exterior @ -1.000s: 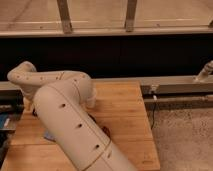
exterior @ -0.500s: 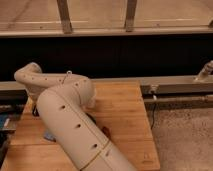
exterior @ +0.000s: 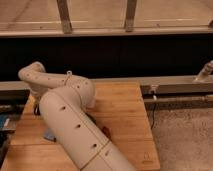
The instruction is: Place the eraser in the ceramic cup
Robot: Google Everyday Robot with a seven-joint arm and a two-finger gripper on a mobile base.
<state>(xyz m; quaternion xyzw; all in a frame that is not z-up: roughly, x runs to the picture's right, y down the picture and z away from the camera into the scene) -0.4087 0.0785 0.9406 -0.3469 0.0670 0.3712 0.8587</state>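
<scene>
The large pale arm (exterior: 70, 125) lies across the wooden table (exterior: 125, 107) from its near edge towards the far left corner, covering most of the left half of the board. The gripper (exterior: 36, 108) hangs below the wrist at the left edge of the table, with only a dark sliver of it showing. Its jaws stand spread wide, and nothing can be seen between them. Neither the eraser nor the ceramic cup shows on the bare wood, so both probably sit behind the arm on the left half, though exactly where cannot be told. That is the main hazard: with the targets screened by the arm's own bulk, a descent could land off the eraser and nudge it, or push it over the left edge. If the cup stands close by, the spread jaws or the wrist could clip it and tip it, since a small cup would likely topple easily. A dark red oblong thing (exterior: 106, 131) lies just beside the arm near the middle of the board, and a grey-blue pad (exterior: 50, 134) peeks out towards the near left corner. Either could be swept along by the forearm, or be taken for the eraser. A long block gripped off-centre might also swing and catch the cup's rim.
</scene>
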